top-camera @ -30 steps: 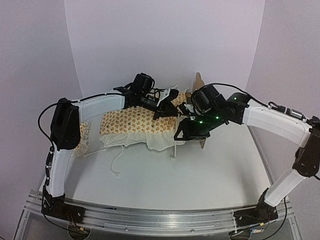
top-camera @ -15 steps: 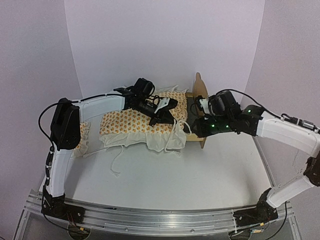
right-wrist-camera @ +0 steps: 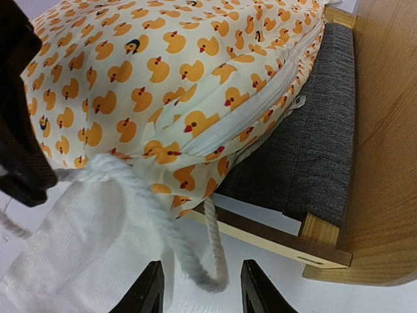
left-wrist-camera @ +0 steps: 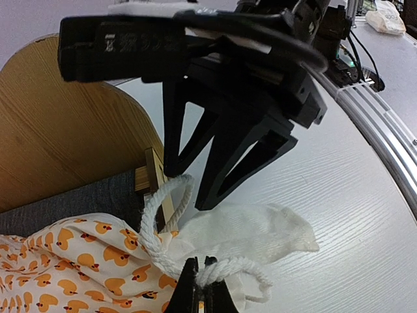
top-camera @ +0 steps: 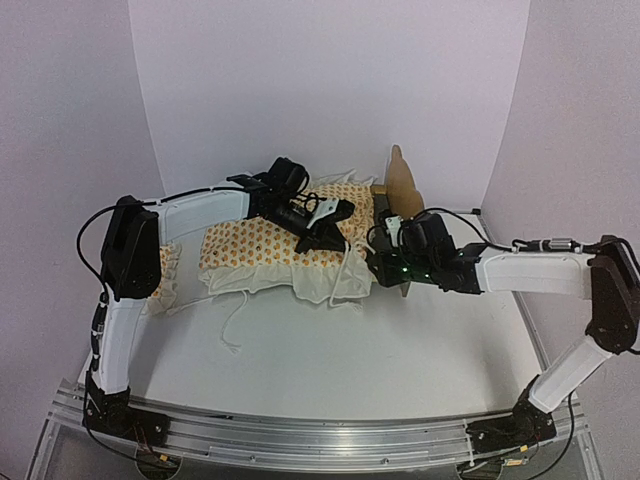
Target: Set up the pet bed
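The pet bed's light-wood headboard [top-camera: 400, 180] stands upright at the right end, with its dark grey base [right-wrist-camera: 306, 150] partly bare. The cream orange-print bedding [top-camera: 260, 245] lies over most of the base, with its ruffle hanging over the front. My left gripper [left-wrist-camera: 201, 287] is shut on the bedding's white cord [left-wrist-camera: 163, 241] at the bed's front corner. My right gripper [right-wrist-camera: 202, 293] hangs low by the wooden rail [right-wrist-camera: 273, 238]. It is open, with a loop of the cord [right-wrist-camera: 212, 267] lying loose between its fingers. No separate pillow can be made out.
A ruffled cream edge of cloth [top-camera: 170, 280] trails off at the left beside my left arm. A thin loose cord [top-camera: 232, 325] lies on the white table in front of the bedding. An aluminium rail [top-camera: 320, 435] runs along the near edge.
My right arm has come down from above the bed and now reaches low along the table to its front corner. The left gripper has kept hold of the cord and barely moved.
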You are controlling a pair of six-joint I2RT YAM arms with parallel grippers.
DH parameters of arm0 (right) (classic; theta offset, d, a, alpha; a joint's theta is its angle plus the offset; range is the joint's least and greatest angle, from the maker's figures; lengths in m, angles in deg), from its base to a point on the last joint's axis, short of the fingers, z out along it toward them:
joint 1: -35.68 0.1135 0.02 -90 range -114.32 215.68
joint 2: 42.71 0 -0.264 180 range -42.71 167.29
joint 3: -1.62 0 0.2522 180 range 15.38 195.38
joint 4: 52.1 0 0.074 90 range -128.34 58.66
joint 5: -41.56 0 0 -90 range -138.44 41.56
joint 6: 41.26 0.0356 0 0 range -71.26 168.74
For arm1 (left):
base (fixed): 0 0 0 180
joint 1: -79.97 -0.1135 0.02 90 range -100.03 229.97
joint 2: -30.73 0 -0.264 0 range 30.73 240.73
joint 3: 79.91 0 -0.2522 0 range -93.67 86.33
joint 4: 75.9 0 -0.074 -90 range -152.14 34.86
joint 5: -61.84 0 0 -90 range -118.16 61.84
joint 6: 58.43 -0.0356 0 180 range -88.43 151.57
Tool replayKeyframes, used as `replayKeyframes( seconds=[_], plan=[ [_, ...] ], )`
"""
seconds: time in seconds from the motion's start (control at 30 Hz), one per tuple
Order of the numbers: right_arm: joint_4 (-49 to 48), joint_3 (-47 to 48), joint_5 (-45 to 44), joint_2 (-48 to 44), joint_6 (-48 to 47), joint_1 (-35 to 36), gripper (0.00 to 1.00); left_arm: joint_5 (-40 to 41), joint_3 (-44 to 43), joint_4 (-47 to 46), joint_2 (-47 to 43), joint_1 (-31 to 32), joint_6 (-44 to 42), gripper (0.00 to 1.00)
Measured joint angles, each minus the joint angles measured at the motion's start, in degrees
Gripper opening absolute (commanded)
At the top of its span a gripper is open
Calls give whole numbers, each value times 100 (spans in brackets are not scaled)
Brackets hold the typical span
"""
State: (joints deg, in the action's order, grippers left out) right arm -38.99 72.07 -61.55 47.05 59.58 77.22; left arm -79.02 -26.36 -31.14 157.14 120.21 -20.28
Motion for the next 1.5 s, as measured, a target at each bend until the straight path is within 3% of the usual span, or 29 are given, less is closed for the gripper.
replayKeyframes(
  seconds=[0.1, 0.3, 0.57, 0.87, 1.2, 1.5],
  plan=[
    [-306, -13, 94, 257, -28, -131, 33, -11, 0, -3, 0, -12, 73, 0],
    [-654, -5, 196, 633, -13, -353, 1, -51, 0, -15, 1, -50, 135, 0],
    [-579, 449, 102, 674, -220, -391, 0, -131, 0, -96, 0, -128, 244, 0],
    [1178, 2248, -705, 576, -840, -357, 0, -238, 0, -371, 0, -270, 329, 0],
    [2774, 2718, -841, 509, -850, -255, 0, -306, 0, -453, 0, -278, 384, 0],
    [3336, 3544, -798, 451, -781, 104, 0, -465, 0, -658, -2, -279, 385, 0]
  ],
)
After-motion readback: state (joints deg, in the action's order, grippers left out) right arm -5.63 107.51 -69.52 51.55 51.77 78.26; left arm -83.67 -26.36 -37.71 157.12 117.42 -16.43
